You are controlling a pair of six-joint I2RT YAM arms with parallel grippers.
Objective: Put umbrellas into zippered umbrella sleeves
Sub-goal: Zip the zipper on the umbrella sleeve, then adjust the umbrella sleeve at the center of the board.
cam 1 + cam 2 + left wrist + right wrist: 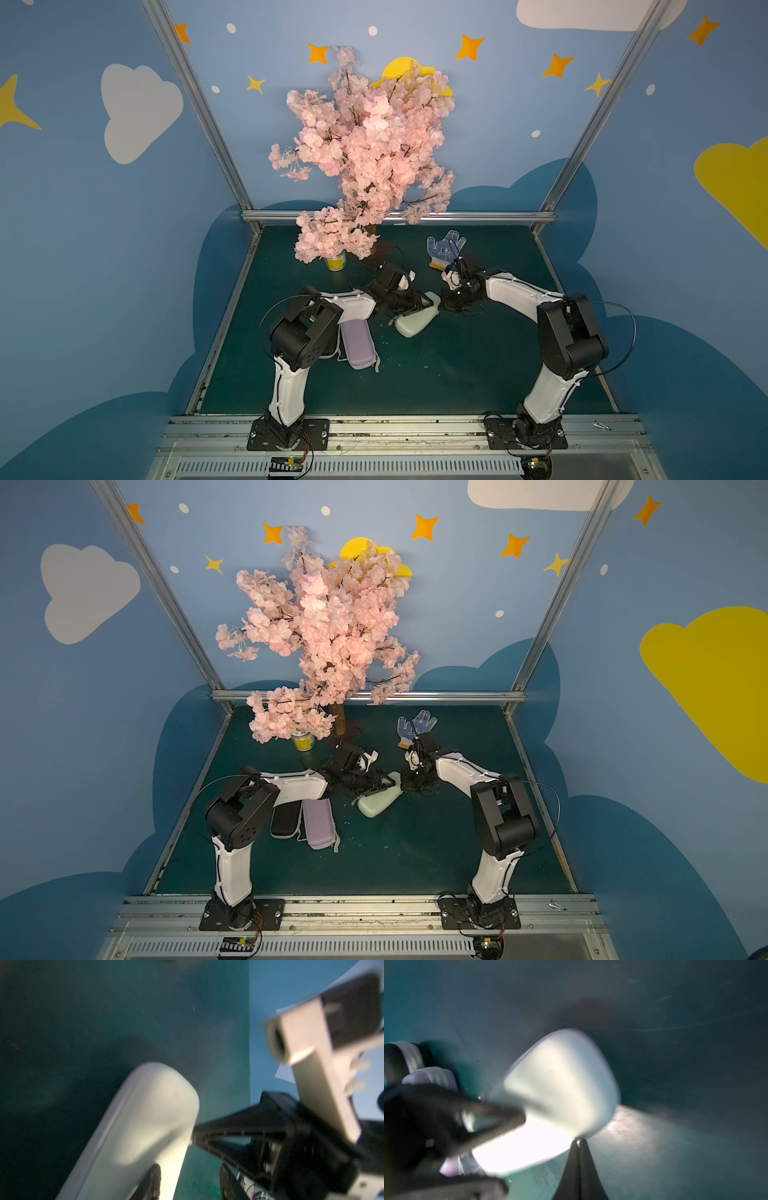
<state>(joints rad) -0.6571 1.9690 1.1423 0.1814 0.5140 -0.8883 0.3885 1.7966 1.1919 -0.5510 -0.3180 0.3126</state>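
An off-white sleeve (415,322) (379,801) lies mid-table, its shell closed. My left gripper (420,306) (190,1182) is open. One finger (154,1180) rests on top of the sleeve (141,1126), and the other finger hangs over the mat beside its edge. My right gripper (444,304) (579,1141) is shut at the far end of the sleeve (562,1082), with a small pale zip pull pinched between its tips. The lavender sleeve (357,345) (319,823) and black sleeve (286,818) lie closed under the left arm. No umbrellas show.
A pink blossom tree (365,158) stands at the back of the green mat (478,365) with a yellow can (336,262) at its foot. A white-and-blue dotted glove (445,249) lies behind the right wrist. Metal rails edge the mat.
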